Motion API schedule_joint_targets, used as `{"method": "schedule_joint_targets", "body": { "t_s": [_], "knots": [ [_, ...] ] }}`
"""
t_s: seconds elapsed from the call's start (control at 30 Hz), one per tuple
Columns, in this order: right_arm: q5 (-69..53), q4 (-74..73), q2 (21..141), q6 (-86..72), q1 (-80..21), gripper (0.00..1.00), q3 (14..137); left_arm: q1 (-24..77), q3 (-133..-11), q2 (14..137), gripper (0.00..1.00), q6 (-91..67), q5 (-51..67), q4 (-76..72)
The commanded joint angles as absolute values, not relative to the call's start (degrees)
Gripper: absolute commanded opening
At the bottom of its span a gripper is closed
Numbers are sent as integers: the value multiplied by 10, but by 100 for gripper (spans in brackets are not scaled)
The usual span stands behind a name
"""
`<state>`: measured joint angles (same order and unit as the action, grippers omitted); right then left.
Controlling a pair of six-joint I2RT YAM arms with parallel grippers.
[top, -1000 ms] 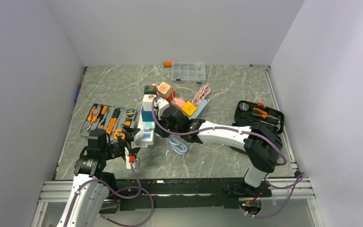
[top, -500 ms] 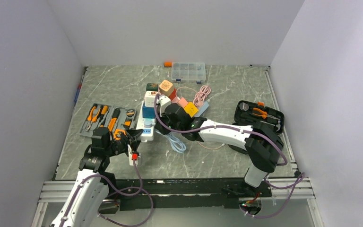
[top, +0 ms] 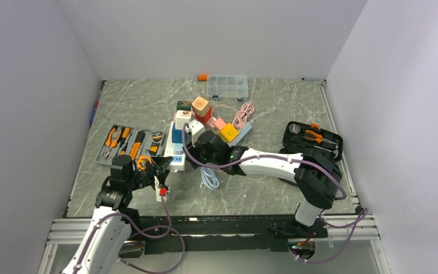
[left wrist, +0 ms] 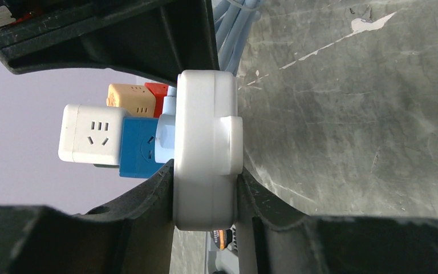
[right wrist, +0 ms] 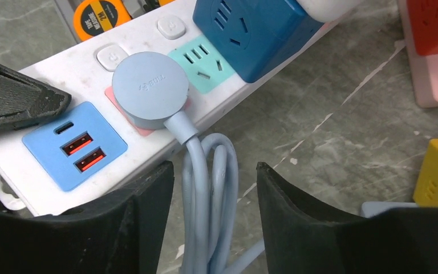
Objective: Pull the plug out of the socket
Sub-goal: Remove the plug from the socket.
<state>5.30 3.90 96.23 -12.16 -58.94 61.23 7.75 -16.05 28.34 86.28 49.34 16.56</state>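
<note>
The socket (right wrist: 140, 35) is a long white strip held up at its near end by the left gripper, running away from the near edge. Its pastel faces sit in a row: a blue USB panel, pink, then mint green (small white switches along one edge). The plug (right wrist: 150, 85), a round pale-blue disc, sits fully seated in the pink outlet, and its blue cord (right wrist: 205, 188) loops off across the bench.

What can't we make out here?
Right wrist view: plug prongs hidden under its round cap; cable end cut off by bottom edge.
Left wrist view: socket outlet faces hidden, seen edge-on in left gripper.
Top view: plug too small, beside right gripper.
</note>
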Motion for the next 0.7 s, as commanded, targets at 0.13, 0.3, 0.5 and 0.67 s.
{"method": "schedule_joint_targets", "body": {
  "t_s": [0.13, 0.3, 0.5, 0.67],
  "knots": [
    [154, 96, 978, -44, -628, 58, 639, 82, -188, 280, 18, 903, 509, 191],
    [191, 96, 1013, -30, -645, 55, 679, 83, -197, 284, 20, 893, 502, 196],
    [230, 106, 1035, -13, -661, 47, 685, 83, -215, 292, 19, 885, 500, 208],
    [254, 115, 1039, -8, -667, 40, 690, 85, -221, 292, 19, 900, 510, 243]
  ]
}}
